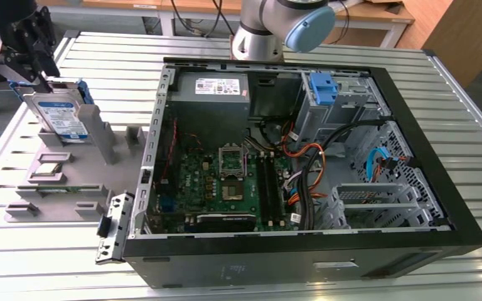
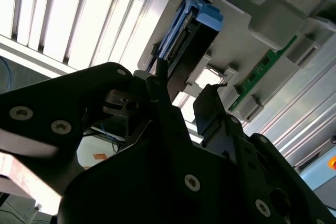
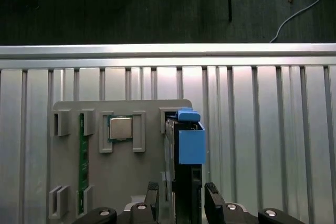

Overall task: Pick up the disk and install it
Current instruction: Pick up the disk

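Disk [image 1: 60, 118] is seated upright in a slot of the grey fixture [image 1: 107, 157]. The fixture is at the exterior view's left, beside the open computer case [image 1: 442, 207] on the slatted surface [image 1: 48, 257]. Tool [image 3: 181, 192] is positioned at the disk's upper edge. In the first wrist view its fingers [image 3: 153, 195] are spread, one on each side of the blue carrier. Tool is released, nothing gripped. A processor chip [image 3: 120, 127] and a memory stick [image 3: 82, 156] are held in neighbouring fixture slots.
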Robot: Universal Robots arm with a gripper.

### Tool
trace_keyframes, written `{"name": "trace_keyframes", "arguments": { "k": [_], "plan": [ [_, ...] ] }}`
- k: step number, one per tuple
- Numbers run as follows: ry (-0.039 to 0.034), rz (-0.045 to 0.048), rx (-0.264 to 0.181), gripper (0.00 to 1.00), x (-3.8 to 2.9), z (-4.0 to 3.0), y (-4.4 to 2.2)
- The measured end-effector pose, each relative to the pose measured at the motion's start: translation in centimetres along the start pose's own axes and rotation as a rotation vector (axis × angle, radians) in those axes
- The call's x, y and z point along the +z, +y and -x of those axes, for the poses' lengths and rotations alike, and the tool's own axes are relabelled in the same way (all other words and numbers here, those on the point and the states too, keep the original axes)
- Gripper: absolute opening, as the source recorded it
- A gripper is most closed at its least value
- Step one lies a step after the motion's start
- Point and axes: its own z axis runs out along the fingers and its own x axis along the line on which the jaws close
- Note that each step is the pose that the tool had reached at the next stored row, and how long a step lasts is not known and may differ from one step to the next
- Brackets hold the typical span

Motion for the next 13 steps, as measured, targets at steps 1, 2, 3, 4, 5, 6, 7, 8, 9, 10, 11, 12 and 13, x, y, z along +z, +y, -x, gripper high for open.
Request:
{"name": "trace_keyframes", "arguments": {
  "k": [1, 2, 3, 4, 5, 6, 7, 8, 9, 10, 11, 12, 13],
  "plan": [
    [0.0001, -0.0002, -0.002, 0.47, 0.03, 0.00, 0.00],
    [0.0002, -0.0004, -0.005, 0.47, 0.07, 0.00, 0.00],
    [0.0002, -0.0007, -0.007, 0.47, 0.11, 0.00, 0.00],
    [0.0003, -0.0008, -0.009, 0.47, 0.15, -0.01, -0.01],
    [0.0004, -0.0008, -0.011, 0.47, 0.18, -0.01, -0.01],
    [0.0005, -0.0006, -0.013, 0.47, 0.20, -0.01, -0.01],
    [0.0006, -0.0007, -0.014, 0.47, 0.23, -0.01, -0.01],
    [0.0005, -0.0008, -0.015, 0.47, 0.27, -0.01, -0.01],
    [0.0006, -0.0008, -0.016, 0.47, 0.31, -0.01, -0.01],
    [0.0006, -0.0006, -0.017, 0.47, 0.35, -0.01, -0.01],
    [0.0008, -0.0004, -0.019, 0.47, 0.36, -0.02, -0.01],
    [0.0008, -0.0004, -0.020, 0.47, 0.40, -0.02, -0.01],
    [0.0008, -0.0004, -0.021, 0.47, 0.44, -0.02, -0.02]
  ]
}}
